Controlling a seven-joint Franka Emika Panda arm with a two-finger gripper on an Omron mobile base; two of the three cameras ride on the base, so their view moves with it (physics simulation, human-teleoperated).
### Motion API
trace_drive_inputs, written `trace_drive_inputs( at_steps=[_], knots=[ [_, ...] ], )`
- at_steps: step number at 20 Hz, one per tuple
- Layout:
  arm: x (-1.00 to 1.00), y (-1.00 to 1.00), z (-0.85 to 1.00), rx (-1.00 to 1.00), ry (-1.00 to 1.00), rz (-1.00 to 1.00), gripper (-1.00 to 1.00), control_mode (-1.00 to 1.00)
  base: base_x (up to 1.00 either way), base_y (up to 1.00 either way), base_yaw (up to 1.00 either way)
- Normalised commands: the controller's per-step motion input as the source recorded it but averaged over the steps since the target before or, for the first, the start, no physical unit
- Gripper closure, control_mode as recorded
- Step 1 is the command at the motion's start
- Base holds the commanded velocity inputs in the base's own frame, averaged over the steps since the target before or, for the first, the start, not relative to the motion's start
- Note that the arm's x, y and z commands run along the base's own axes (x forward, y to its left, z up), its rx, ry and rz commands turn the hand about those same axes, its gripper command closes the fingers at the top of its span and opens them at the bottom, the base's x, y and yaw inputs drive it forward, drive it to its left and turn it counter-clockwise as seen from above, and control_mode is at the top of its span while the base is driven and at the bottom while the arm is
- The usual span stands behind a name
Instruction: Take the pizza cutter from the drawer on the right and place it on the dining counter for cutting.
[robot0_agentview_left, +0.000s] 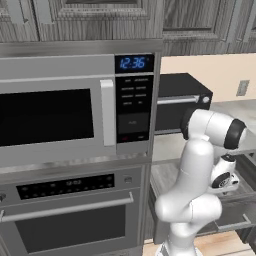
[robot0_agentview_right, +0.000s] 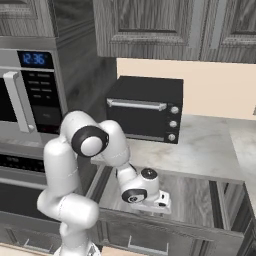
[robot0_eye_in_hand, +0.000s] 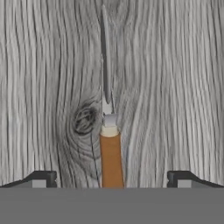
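Here, one gripper (robot0_eye_in_hand: 111, 179) at the hand view's bottom, jaws spread wide, gripping nothing; between its fingertips (robot0_eye_in_hand: 41, 178) lies one pizza cutter (robot0_eye_in_hand: 109, 144), running up mid-frame on the one open drawer's (robot0_eye_in_hand: 175, 87) grey floor.

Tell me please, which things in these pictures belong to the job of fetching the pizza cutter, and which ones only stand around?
Belong to the job:
- pizza cutter, lying on the drawer floor between the open fingertips
- drawer, pulled open
- gripper, open, down inside the drawer

Only standing around:
- microwave
- oven
- toaster oven on the grey worktop
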Motion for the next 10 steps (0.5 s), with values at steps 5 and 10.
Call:
trace_drive_inputs(
  at_steps=[5,10],
  knots=[
    [0.02,-0.08,-0.13,0.00,0.00,0.02,-1.00,-1.00,0.00,0.00,0.00],
    [0.06,-0.01,-0.09,0.00,0.00,0.01,-1.00,-1.00,0.00,0.00,0.00]
  ],
)
